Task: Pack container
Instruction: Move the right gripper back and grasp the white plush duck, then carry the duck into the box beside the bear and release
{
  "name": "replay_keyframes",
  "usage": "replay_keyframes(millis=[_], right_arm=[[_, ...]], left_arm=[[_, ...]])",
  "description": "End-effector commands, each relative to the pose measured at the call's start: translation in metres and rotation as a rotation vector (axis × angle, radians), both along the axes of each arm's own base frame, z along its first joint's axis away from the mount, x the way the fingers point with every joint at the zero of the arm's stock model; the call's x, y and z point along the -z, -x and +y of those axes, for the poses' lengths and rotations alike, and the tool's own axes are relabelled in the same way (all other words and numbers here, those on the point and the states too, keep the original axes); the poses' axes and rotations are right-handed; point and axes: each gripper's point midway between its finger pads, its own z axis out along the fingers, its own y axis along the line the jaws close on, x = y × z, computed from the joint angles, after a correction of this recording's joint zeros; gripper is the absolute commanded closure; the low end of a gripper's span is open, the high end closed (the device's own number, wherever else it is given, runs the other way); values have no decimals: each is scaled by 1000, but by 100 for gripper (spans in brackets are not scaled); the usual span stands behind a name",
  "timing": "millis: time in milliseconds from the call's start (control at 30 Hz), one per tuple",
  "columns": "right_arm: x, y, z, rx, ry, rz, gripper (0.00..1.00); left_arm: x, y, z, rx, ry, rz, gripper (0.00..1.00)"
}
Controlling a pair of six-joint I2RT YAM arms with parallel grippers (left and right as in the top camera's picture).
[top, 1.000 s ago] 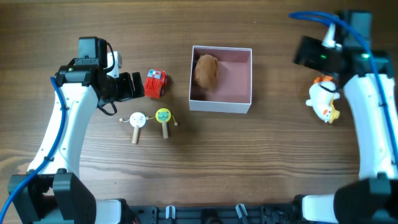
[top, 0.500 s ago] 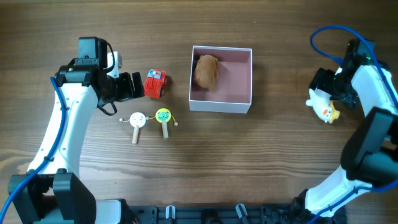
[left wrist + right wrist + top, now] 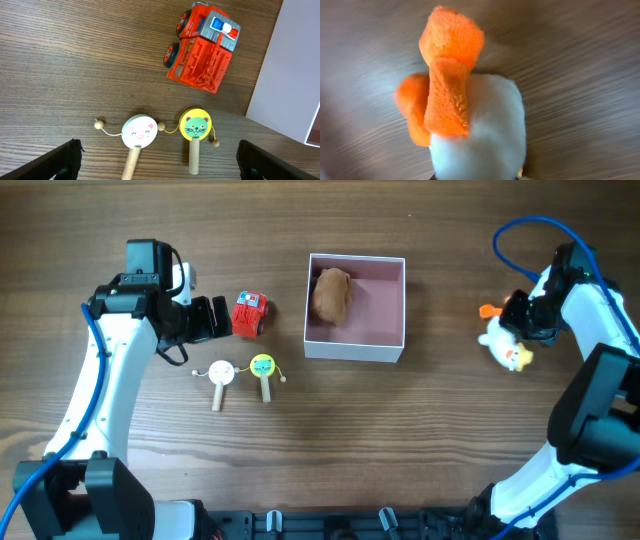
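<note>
The container (image 3: 355, 349), a square white box with a pink inside, stands at the table's middle back with a brown plush (image 3: 332, 295) in its left half. To its right, my right gripper (image 3: 517, 323) is shut on a white plush duck (image 3: 503, 348). In the right wrist view the duck (image 3: 480, 135) fills the middle of the frame, orange feet (image 3: 447, 85) pointing away, and the fingers are almost hidden behind it. My left gripper (image 3: 213, 319) stands open just left of a red toy truck (image 3: 250, 313), with nothing between its fingers (image 3: 67, 160).
Two small wooden rattle drums lie below the truck: a white pig-faced one (image 3: 140, 132) and a yellow-green cat-faced one (image 3: 195, 125). The red truck (image 3: 202, 47) sits close to the container's white left wall (image 3: 292, 75).
My right gripper has shut on the duck and shifted it slightly left, turning it so the orange feet point up-left. The left arm has not moved.
</note>
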Motion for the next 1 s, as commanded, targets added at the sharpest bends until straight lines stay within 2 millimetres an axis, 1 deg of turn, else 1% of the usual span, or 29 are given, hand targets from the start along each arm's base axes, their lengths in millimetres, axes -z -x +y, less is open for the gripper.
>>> replay_keyframes(millis=[0, 67, 100, 133, 167, 200, 233, 333, 400, 433, 500, 633, 667, 700, 733, 800, 833, 867, 900, 933, 967], right_arm=[[-82, -23, 70, -102, -183, -224, 96], [-116, -20, 105, -191, -194, -297, 96], [-128, -18, 119, -229, -192, -324, 96], [-145, -14, 141, -288, -182, -364, 96], [-156, -10, 157, -333, -169, -394, 96], [-164, -7, 169, -362, -155, -414, 96], [-172, -5, 184, -386, -125, -438, 96], [-177, -4, 212, -428, -35, -471, 96], [-168, -9, 229, -456, 29, -480, 96], [-163, -12, 235, -454, 44, -475, 95], [-142, -22, 248, -471, 73, -456, 96], [-100, -46, 261, -490, 73, -431, 96], [-86, -53, 268, -512, 59, -426, 96], [-78, -56, 272, -535, 54, -425, 96], [-66, -60, 274, -556, 62, -419, 96], [-50, -65, 270, -544, 88, -400, 95], [-48, -67, 269, -540, 96, -397, 94], [-44, -68, 268, -538, 102, -395, 89], [-44, -69, 267, -534, 106, -398, 77], [-46, -71, 269, -572, 111, -413, 44], [-50, -70, 274, -634, 107, -429, 37]], left_arm=[[-6, -5, 3, 8, -7, -21, 0], [-6, -5, 3, 8, -7, -21, 0], [-6, -5, 3, 8, -7, -21, 0], [-6, -5, 3, 8, -7, -21, 0], [-6, -5, 3, 8, -7, -21, 0], [-6, -5, 3, 8, -7, -21, 0], [-6, -5, 3, 8, -7, -21, 0], [-6, -5, 3, 8, -7, -21, 0], [-6, -5, 3, 8, -7, -21, 0], [-6, -5, 3, 8, -7, -21, 0], [-6, -5, 3, 8, -7, -21, 0], [-6, -5, 3, 8, -7, -21, 0], [-6, -5, 3, 8, -7, -21, 0], [-6, -5, 3, 8, -7, -21, 0], [-6, -5, 3, 8, -7, -21, 0], [-6, -5, 3, 8, -7, -21, 0], [-6, -5, 3, 8, -7, -21, 0], [-6, -5, 3, 8, -7, -21, 0], [-6, -5, 3, 8, -7, -21, 0], [-6, -5, 3, 8, -7, -21, 0], [-6, -5, 3, 8, -7, -21, 0]])
